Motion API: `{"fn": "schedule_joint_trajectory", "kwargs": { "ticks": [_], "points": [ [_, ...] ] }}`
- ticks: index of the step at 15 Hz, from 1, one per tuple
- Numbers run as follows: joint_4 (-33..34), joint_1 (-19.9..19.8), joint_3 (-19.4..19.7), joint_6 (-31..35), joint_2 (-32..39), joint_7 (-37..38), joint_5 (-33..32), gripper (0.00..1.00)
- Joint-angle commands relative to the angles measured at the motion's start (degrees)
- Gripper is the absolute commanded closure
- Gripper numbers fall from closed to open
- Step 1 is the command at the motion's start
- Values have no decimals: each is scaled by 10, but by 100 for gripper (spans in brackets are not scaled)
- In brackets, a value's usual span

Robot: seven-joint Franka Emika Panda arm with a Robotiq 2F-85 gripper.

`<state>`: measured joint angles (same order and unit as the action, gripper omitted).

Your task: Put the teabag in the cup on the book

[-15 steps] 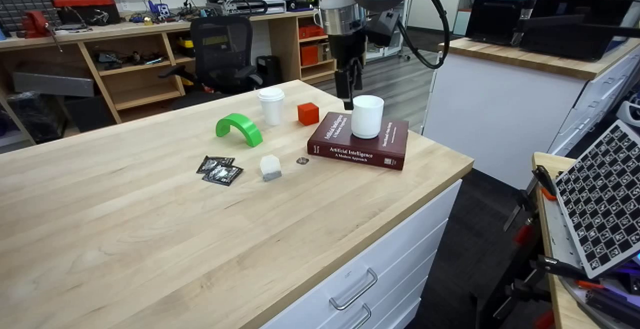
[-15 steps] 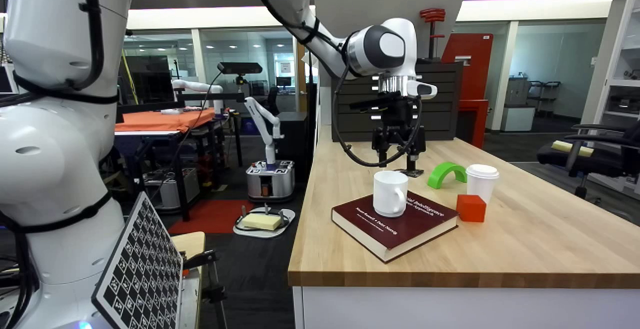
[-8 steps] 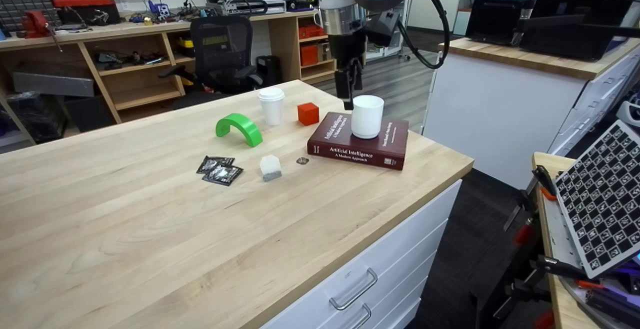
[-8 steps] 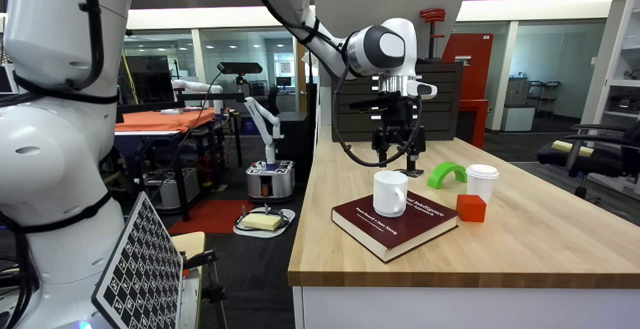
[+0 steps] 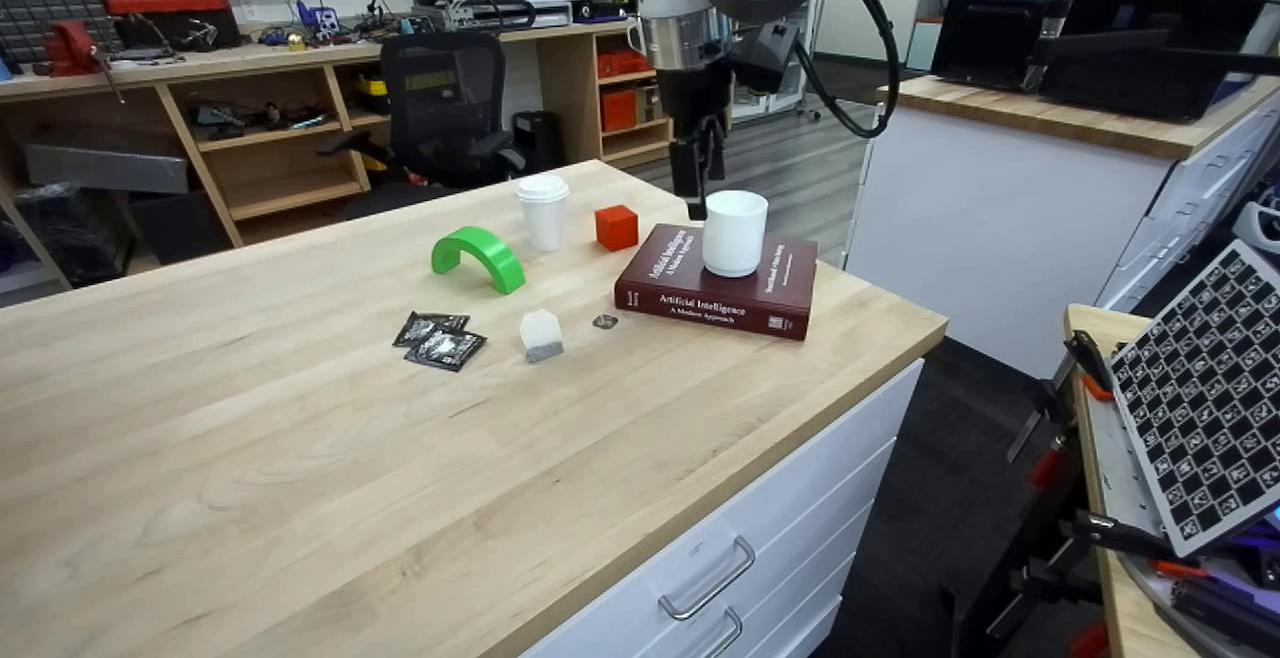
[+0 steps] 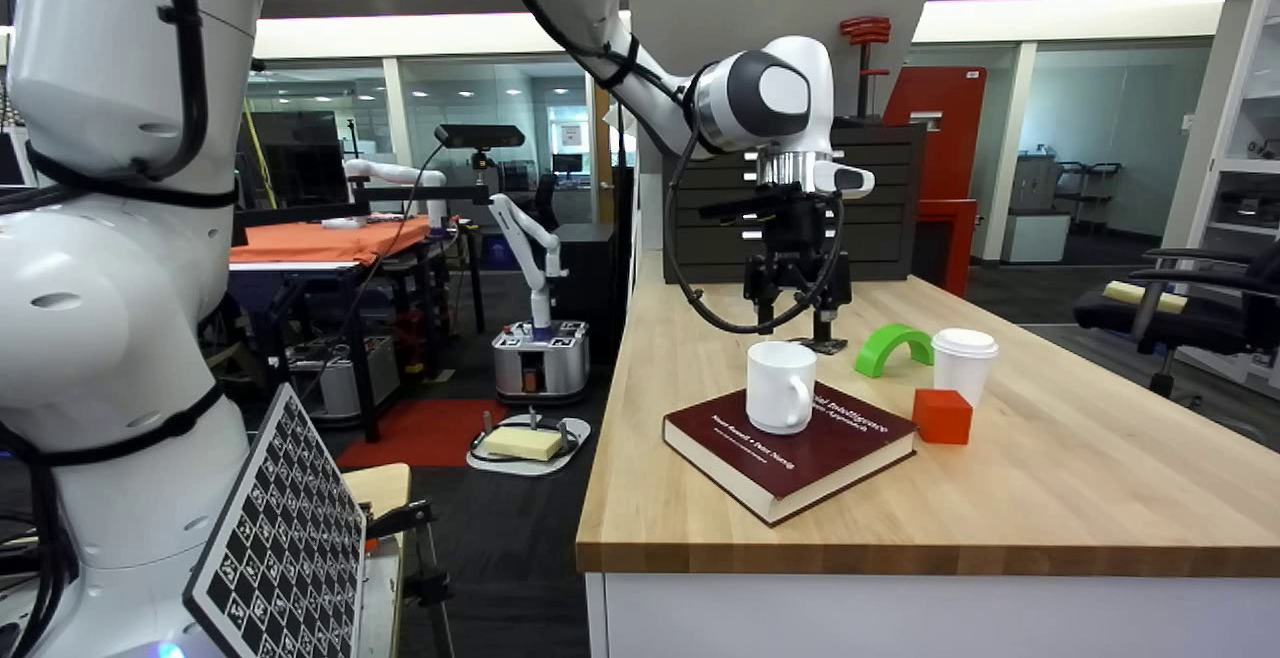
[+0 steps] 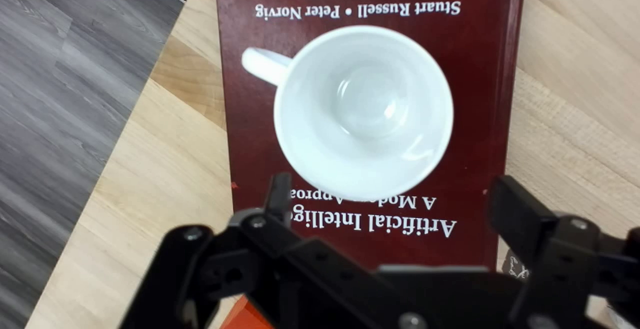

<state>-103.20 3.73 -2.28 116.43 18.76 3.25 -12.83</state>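
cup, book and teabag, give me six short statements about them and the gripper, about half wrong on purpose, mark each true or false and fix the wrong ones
1. The cup stands on the book. True.
2. The book lies open. False: it is closed.
3. The gripper is open. True.
4. The teabag rests on the table, beside the black packets. True.
5. The gripper is clamped around the teabag. False: it is well apart from the teabag.
6. The cup lies on its side. False: it stands upright.
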Motion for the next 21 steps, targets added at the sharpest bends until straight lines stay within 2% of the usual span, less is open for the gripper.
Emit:
{"fn": "schedule_joint_trajectory", "kwargs": {
  "ticks": [1,2,3,10,15,21],
  "points": [
    [58,10,-13,3,22,-43,11,0],
    [1,4,4,-2,0,-1,2,0],
    [2,4,4,0,0,-2,1,0],
    [20,5,-2,14,6,-18,4,0],
    [48,14,-26,53,36,-53,11,0],
    [77,18,-56,71,83,-119,55,0]
  ]
}}
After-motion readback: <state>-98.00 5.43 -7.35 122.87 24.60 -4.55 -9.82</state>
